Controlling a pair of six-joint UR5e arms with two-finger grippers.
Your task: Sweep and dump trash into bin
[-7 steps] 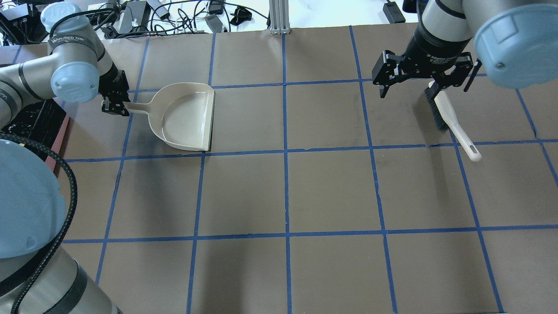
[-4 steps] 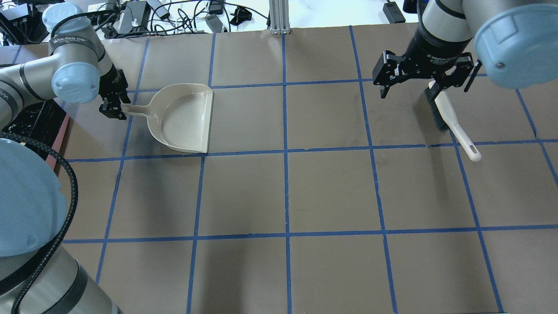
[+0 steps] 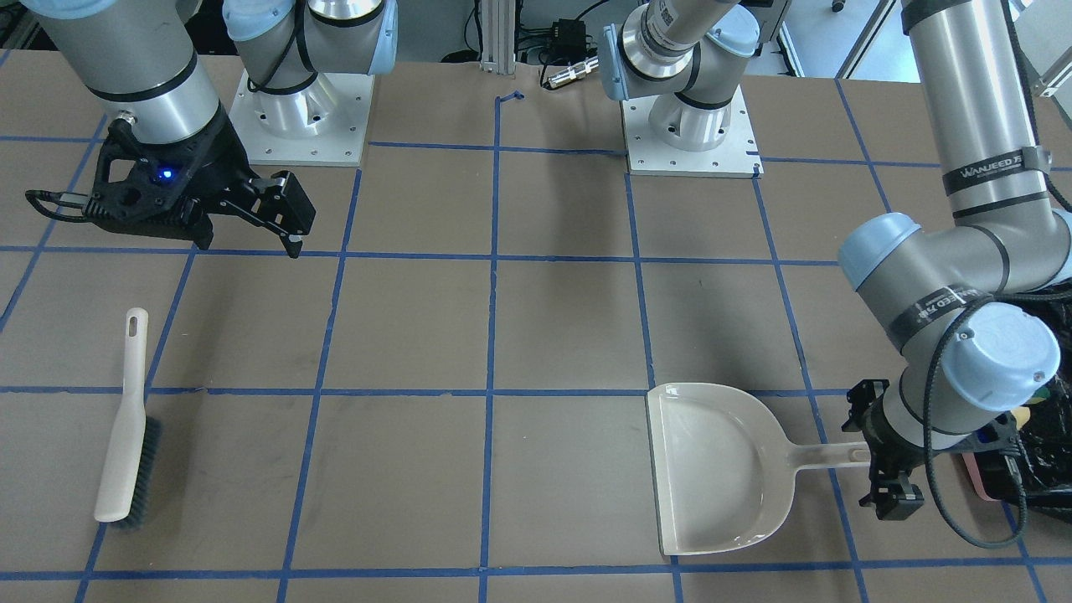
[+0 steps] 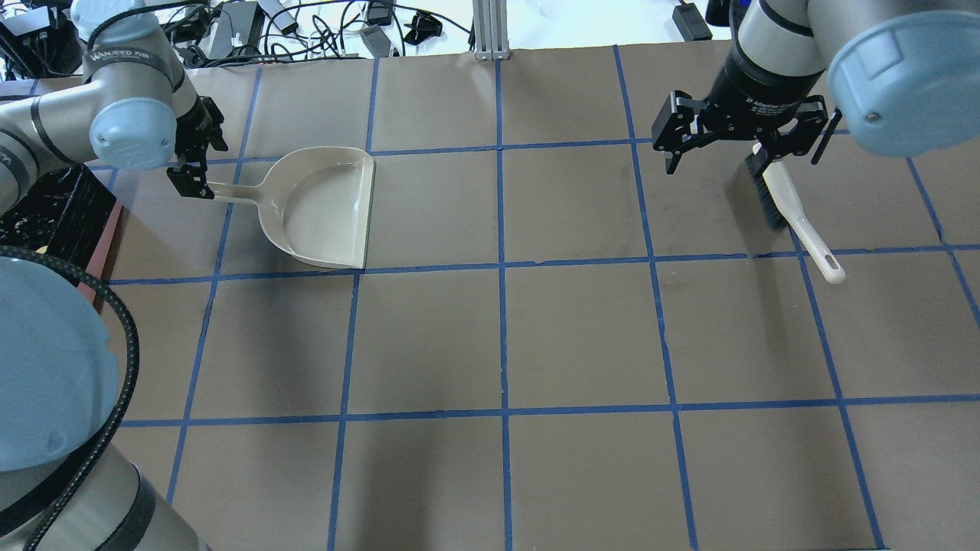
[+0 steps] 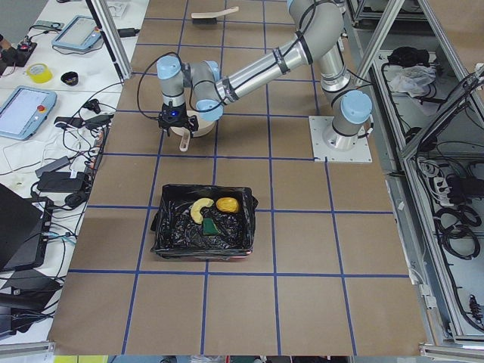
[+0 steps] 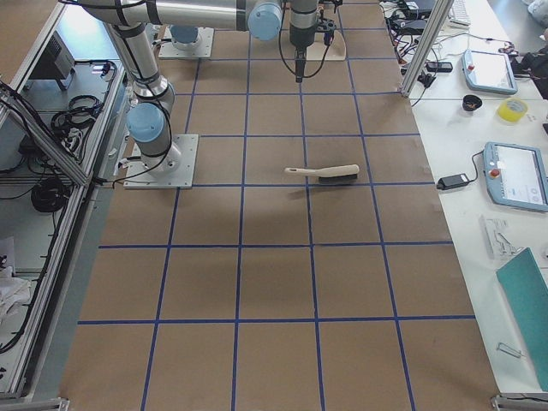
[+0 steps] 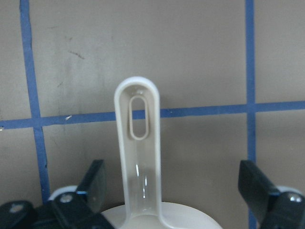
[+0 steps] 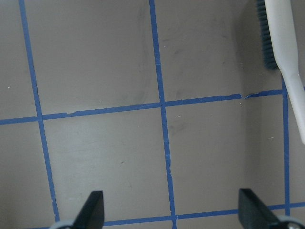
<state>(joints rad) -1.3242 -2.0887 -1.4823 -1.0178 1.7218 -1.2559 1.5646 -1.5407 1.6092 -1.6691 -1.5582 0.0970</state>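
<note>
The bin [image 5: 168,227] is a pink container with a black bag at the table's left end; its pink rim [image 4: 102,249] shows in the overhead view. In it lie the tan croissant [image 5: 200,207], the amber pastry [image 5: 227,204] and the yellow-green sponge [image 5: 210,225]. The beige dustpan [image 4: 321,207] lies empty on the table. My left gripper [image 4: 197,153] is open, its jaws either side of the dustpan handle [image 7: 138,143] without touching it. My right gripper [image 4: 746,149] is open and empty above the table, beside the brush [image 4: 781,191].
The brush [image 3: 126,427] lies flat on its side at the right, handle toward the robot. Blue tape lines grid the brown table [image 4: 574,329]. Cables and boxes [image 4: 230,30] lie past the far edge.
My left gripper has opened and let go of the dustpan handle. The dustpan shifted slightly left first and now rests on the table. The right gripper and the brush have barely moved.
</note>
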